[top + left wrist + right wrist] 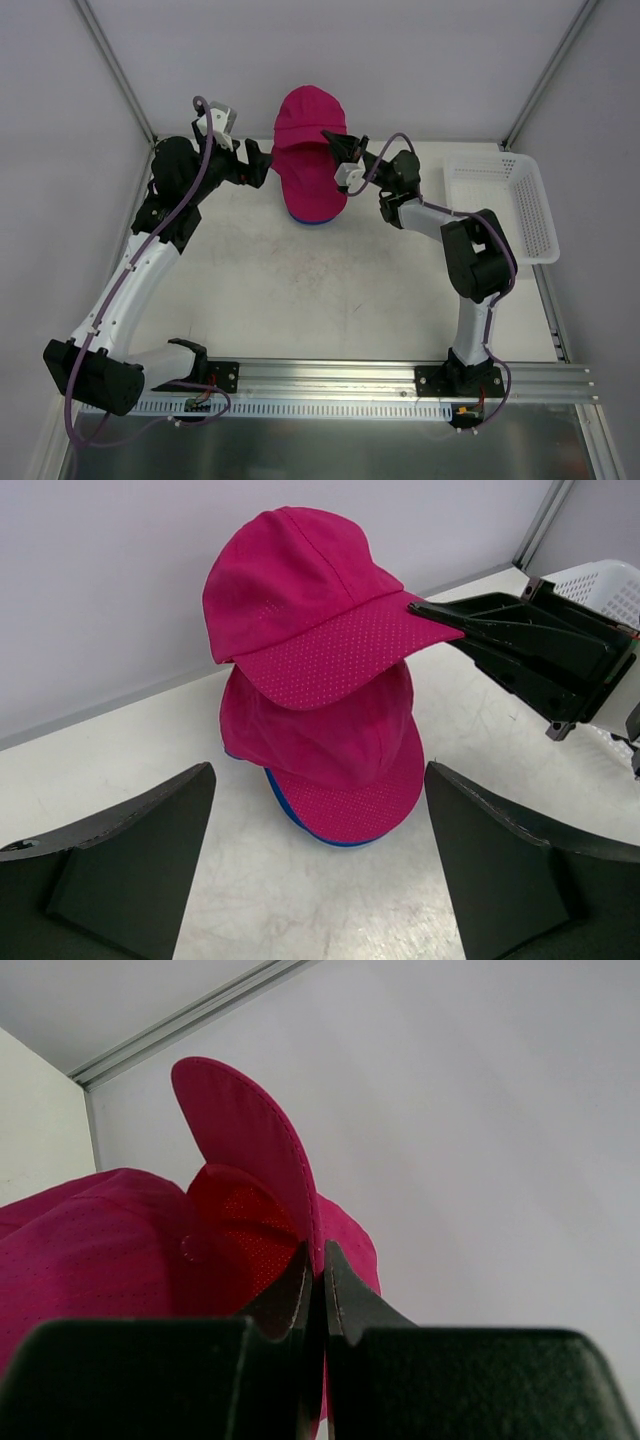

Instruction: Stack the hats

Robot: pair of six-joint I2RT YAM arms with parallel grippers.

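A magenta cap (308,118) hangs in the air above the stack, held by its brim (345,650). My right gripper (332,141) is shut on that brim edge (300,1210). Below it a second magenta cap (330,735) lies on the royal blue cap (290,815), of which only a thin rim shows. The stack (315,195) sits at the back middle of the table. My left gripper (320,880) is open and empty, its fingers (130,860) wide apart just left of the stack, as the top view (258,160) shows.
A white perforated tray (505,205) stands at the back right of the table, also visible in the left wrist view (600,590). Grey walls close in behind and on both sides. The arm bases sit on a rail (330,385) at the near edge.
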